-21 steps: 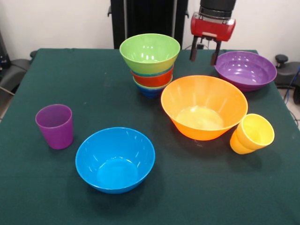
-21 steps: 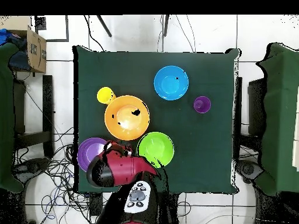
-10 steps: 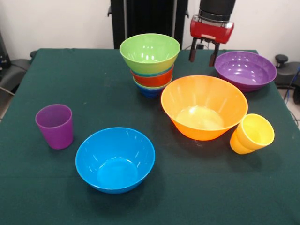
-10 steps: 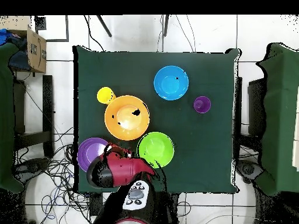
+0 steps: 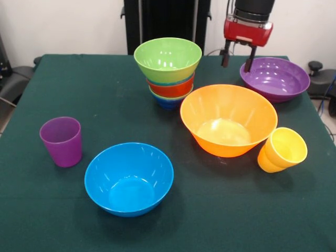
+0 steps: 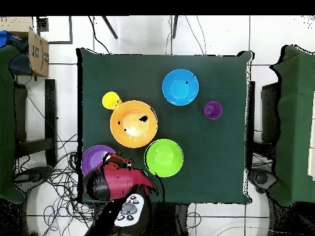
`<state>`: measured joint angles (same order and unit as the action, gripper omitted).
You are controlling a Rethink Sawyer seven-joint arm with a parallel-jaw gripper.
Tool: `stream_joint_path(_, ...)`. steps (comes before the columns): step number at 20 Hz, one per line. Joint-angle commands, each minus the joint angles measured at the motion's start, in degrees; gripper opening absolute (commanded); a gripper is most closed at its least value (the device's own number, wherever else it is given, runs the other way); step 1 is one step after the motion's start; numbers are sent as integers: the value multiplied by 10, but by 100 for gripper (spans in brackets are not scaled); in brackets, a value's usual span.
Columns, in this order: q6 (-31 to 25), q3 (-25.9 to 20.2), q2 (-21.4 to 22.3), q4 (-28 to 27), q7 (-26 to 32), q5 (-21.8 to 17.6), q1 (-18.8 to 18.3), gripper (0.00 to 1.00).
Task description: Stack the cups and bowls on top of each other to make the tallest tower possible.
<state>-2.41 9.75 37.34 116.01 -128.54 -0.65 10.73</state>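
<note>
The tower [image 5: 169, 73] stands at the back centre, a large green bowl [image 5: 168, 56] sitting on small red-orange and blue bowls. My gripper [image 5: 237, 60] hangs open and empty just right of it, over the left rim of the wide purple bowl [image 5: 275, 80]. A large orange bowl [image 5: 228, 119] sits in the middle and a large blue bowl [image 5: 129, 178] near the front. The yellow cup [image 5: 283, 149] leans at the right, and the purple cup [image 5: 62, 140] stands upright at the left. From overhead, the red arm [image 6: 117, 181] covers part of the purple bowl [image 6: 94, 156].
The dark green table [image 5: 94, 94] carries everything. A cardboard box [image 6: 37, 53] rests off the table's corner, and cables [image 6: 58, 178] lie on the floor beside the arm. Dark covered furniture [image 6: 295, 123] flanks the table.
The gripper has shifted right in the front view, from beside the tower to the purple bowl's rim. It has stayed open. The bowls and cups have not moved.
</note>
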Motion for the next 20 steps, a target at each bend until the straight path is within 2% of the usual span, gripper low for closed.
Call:
stream_joint_path(1,16,-23,-10,30,-122,41,24,100)
stream_joint_path(4,16,-20,-19,27,-118,46,31,100)
stream_joint_path(12,91,-48,-72,31,-112,28,13,100)
stream_joint_path(20,125,-51,-115,17,-100,22,4,100)
